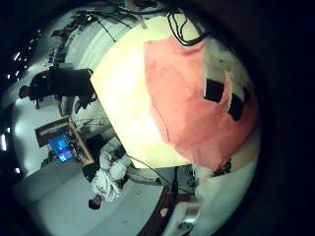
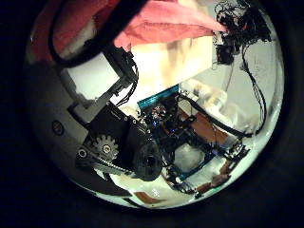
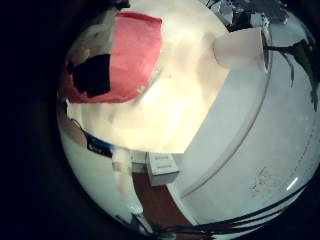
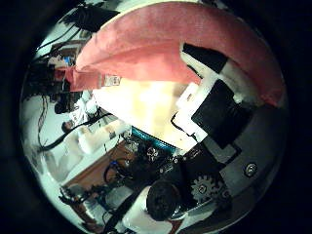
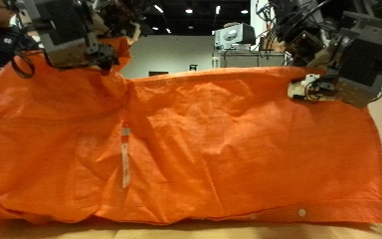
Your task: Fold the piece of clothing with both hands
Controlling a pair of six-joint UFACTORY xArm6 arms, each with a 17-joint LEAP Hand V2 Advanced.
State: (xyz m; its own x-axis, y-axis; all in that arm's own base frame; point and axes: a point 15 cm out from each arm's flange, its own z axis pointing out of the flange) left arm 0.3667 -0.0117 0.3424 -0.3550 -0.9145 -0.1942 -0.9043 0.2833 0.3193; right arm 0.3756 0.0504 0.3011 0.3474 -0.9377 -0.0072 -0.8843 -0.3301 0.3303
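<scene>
**Big Orange Cloth Held Up High**

Nearest the outside camera was the table (image 5: 178, 231). Only a thin strip of it showed, and the bottom hem of the orange piece of clothing (image 5: 191, 139) touched it along the near edge. The clothing hung like a curtain, spread wide and filling most of that view. A small white tag (image 5: 125, 154) sat on its front and a little snap (image 5: 305, 213) near the bottom hem.

Higher up and farther back, the two hands held the top edge. The left hand (image 5: 72, 35) had its fingers curled on one top corner. The right hand (image 5: 337, 65) pinched the other top corner. The top edge dipped a little between them.

To do this step well, I think both hands should stay at the same height and keep the cloth pulled flat. Then they should come down together, so the bottom lands on the table first and the top part lies neatly over it. A loose pinch could let a corner slip.

Counted: one piece of clothing, two hands, one table, one tag, one snap.
</scene>
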